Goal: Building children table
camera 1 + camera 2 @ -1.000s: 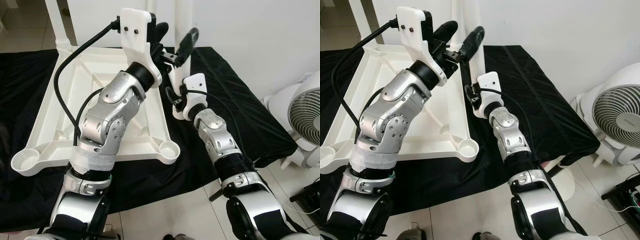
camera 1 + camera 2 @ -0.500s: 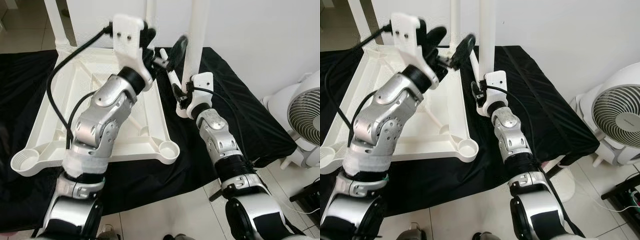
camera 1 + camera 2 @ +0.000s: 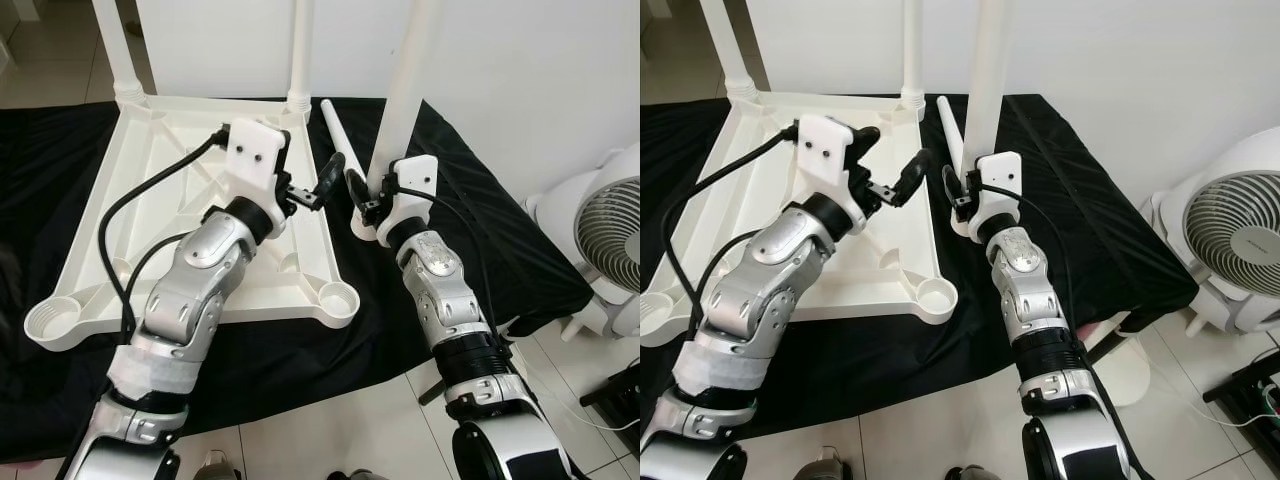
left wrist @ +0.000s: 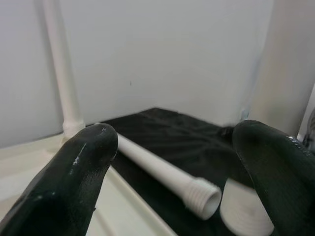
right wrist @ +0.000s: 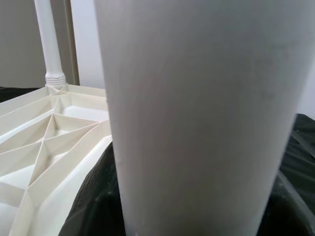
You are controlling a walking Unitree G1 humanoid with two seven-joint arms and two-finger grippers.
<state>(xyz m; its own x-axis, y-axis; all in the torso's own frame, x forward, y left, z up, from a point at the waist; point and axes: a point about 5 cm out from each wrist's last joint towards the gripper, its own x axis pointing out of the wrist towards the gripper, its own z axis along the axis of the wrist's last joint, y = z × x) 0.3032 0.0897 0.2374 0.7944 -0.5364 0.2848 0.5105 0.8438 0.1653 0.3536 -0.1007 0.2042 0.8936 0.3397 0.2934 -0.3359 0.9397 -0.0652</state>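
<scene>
The white table top (image 3: 150, 180) lies upside down on a black cloth. Two white legs stand in its far corners (image 3: 112, 50) (image 3: 300, 50). A loose leg (image 3: 336, 135) lies on the cloth past the top's right edge, its threaded end (image 4: 199, 199) facing my left wrist camera. My right gripper (image 3: 372, 195) is shut on another leg (image 3: 408, 90), held upright just right of the top. My left gripper (image 3: 890, 165) hangs open over the top's right edge, nothing between its fingers (image 4: 74, 182).
Both near corner sockets (image 3: 340, 297) (image 3: 50, 322) stand open. A white fan (image 3: 612, 235) is on the tiled floor to the right. A white wall rises behind the table.
My left arm has come down from high up to well above the top's right edge, still open. The right gripper has carried the upright leg a little to the right.
</scene>
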